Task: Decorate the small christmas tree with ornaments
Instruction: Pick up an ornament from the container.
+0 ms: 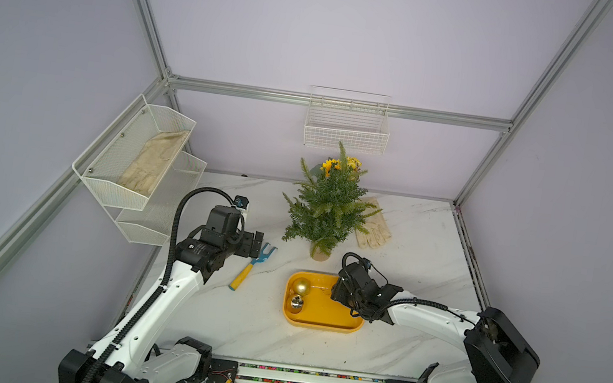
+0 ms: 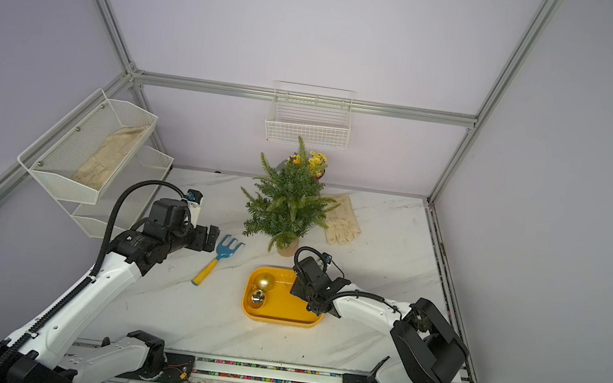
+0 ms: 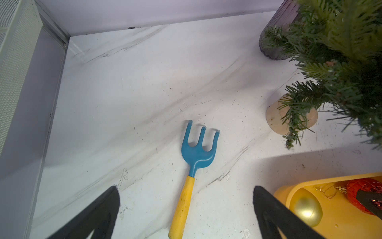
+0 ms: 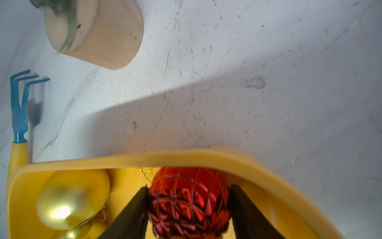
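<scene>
right gripper pinches red ball low in tray | gold ball and shiny ball lie side by side at tray's other end | left gripper spread wide by rake | tree stands upright just behind tray, beside glove

We see soft, even light in both top views. At the right wrist a broad shadow crosses the white marble tabletop, and the matte gold bauble gleams.
</scene>
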`<state>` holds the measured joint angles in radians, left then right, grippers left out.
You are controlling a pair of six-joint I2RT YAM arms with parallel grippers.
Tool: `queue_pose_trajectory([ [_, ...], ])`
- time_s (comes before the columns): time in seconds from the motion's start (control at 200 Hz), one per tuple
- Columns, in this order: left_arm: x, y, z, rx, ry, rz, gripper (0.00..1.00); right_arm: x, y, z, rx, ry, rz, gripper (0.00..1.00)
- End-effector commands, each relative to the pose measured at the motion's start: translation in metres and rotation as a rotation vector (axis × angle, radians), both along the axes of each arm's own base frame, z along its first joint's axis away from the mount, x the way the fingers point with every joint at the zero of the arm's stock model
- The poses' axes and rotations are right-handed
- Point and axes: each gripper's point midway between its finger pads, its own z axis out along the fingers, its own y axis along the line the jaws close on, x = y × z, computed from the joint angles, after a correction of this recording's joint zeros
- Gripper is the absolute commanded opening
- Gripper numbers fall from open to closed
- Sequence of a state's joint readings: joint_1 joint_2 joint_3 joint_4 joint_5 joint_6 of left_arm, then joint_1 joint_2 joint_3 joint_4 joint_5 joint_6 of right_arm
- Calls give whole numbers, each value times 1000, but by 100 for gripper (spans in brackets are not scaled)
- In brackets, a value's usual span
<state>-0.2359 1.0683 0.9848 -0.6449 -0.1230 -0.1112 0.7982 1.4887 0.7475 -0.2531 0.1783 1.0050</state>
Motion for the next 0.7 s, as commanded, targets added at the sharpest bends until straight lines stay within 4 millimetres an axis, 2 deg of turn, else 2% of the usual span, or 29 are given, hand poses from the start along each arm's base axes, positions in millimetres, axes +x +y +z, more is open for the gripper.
queue_pose_trajectory([
  [0.0, 0, 1, -2, -9, -22, -8, 100, 1, -5, -5, -9, -2, -19, 60],
  [0.35, 1, 1, 0, -27, -25, -2, 100, -6, -10, 22, 15, -36, 10, 51],
  [0.375, 1, 1, 0, -27, -27, -3, 100, -7, -10, 32, 33, -55, 17, 51],
  [0.545, 0, 1, 2, -31, -39, -5, 100, -15, -8, 59, 69, -108, 96, 46],
  [0.69, -1, -7, 4, -60, -39, -39, 100, -19, -5, 88, 95, -182, 178, 46],
])
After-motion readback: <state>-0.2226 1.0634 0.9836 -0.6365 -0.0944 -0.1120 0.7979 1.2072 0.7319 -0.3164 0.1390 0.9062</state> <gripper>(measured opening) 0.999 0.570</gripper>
